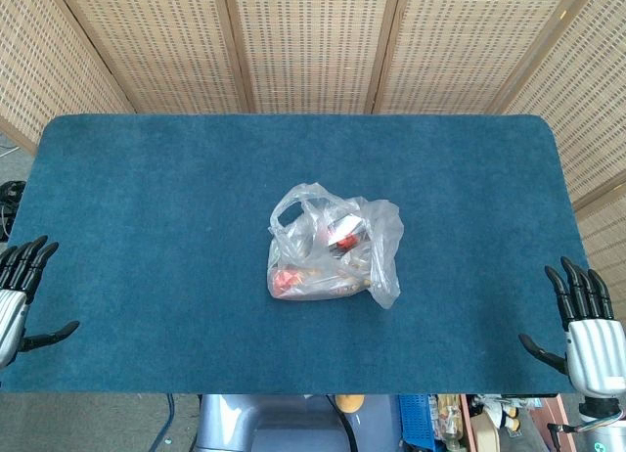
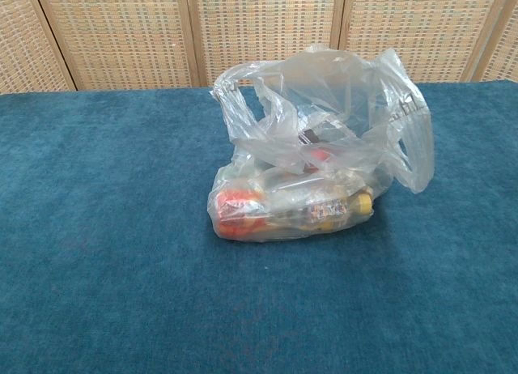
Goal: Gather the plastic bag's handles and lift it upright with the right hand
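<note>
Your right hand (image 1: pixel 591 337) waits empty, fingers spread, at four o'clock; reach toward the clear crumpled plastic bag (image 1: pixel 333 245) and bunch both handles before lifting.

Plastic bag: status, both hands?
Left hand and right hand open at table edges. Plastic bag mid-table, untouched, handles loose. Nothing in the way.

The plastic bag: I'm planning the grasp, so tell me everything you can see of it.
The bag is thin, clear, crinkled plastic, slumped near the middle of the blue table. Its two handle loops are apart: one droops over the side, the other stands near the open, loosely crumpled mouth. Inside lie packaged items, red, orange and yellow, resting low in the bag. Nothing touches it but the table; both hands, right and left, sit at the table's near corners.
</note>
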### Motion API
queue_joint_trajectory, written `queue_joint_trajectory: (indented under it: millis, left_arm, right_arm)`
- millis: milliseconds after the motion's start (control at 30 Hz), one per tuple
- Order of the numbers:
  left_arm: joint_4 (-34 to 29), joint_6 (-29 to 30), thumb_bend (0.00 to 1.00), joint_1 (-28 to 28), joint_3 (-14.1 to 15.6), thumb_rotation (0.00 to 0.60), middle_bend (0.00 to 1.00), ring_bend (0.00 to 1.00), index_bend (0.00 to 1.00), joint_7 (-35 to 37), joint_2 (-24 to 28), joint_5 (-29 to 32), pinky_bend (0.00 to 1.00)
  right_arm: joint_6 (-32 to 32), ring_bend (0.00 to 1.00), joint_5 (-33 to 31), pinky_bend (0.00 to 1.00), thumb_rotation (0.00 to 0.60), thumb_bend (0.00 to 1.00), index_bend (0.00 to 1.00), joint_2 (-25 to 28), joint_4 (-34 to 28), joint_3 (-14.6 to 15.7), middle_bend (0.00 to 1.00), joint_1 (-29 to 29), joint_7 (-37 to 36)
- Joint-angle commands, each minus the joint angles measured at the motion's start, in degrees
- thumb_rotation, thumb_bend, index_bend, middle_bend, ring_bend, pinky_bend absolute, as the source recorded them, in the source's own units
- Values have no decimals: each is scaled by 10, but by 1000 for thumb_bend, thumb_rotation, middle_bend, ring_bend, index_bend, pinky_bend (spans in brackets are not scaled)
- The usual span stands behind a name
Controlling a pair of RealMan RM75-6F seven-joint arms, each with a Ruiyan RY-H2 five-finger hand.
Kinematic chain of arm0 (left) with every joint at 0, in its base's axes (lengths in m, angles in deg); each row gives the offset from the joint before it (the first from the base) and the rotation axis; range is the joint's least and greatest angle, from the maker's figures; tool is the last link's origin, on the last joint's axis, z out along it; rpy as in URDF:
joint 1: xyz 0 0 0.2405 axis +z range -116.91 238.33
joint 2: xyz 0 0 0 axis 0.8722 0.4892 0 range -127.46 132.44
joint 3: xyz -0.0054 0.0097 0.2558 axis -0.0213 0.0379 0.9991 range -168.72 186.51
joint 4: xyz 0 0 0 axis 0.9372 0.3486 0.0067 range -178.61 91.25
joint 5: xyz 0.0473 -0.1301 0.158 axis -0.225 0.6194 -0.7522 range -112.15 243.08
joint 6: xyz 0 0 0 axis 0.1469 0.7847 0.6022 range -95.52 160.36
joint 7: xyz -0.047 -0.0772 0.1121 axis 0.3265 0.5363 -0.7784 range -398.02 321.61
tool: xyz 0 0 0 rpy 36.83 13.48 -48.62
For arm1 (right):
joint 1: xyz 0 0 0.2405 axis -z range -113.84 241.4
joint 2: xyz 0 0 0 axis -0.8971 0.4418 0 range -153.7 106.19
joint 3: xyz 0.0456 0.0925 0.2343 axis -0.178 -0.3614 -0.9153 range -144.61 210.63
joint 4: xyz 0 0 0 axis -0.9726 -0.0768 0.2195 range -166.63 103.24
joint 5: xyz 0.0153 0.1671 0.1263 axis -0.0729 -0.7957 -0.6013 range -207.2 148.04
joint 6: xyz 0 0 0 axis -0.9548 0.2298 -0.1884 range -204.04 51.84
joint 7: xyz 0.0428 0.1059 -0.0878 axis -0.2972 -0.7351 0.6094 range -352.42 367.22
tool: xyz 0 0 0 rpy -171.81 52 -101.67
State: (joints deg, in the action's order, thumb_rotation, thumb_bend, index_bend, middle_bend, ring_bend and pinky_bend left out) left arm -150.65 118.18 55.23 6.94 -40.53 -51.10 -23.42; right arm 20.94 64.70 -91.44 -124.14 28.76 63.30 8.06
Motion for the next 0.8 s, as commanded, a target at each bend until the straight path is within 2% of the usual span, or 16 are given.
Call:
queue_joint_trajectory:
  millis: [33,167,333,400,467,600,800]
  left_arm:
    - [1,1,106,0,0,600,0,0,0,3,0,-1,0]
    - [2,3,105,1,-1,600,0,0,0,3,0,-1,0]
    - [2,7,105,3,-2,600,0,0,0,4,0,2,0]
    - [2,7,105,2,-3,600,0,0,0,2,-1,2,0]
    - [1,6,107,1,-4,600,0,0,0,-1,-2,4,0]
    - [-2,3,105,-1,-9,600,0,0,0,-9,-5,15,0]
    - [-4,-6,104,-5,-11,600,0,0,0,-19,-8,26,0]
  right_arm:
    - [-2,0,2,0,600,0,0,0,1,2,0,0,-3]
    - [-7,0,6,0,600,0,0,3,1,6,0,-3,-11]
    - [-45,0,31,0,600,0,0,21,-4,23,0,-24,-75]
    - [-80,0,45,0,600,0,0,35,-9,36,0,-44,-129]
    - [-142,0,76,0,600,0,0,67,-15,61,0,-87,-253]
    - [-189,0,128,0,600,37,0,97,3,82,0,-146,-396]
    - [-249,0,170,0,600,120,0,112,7,106,0,-219,-532]
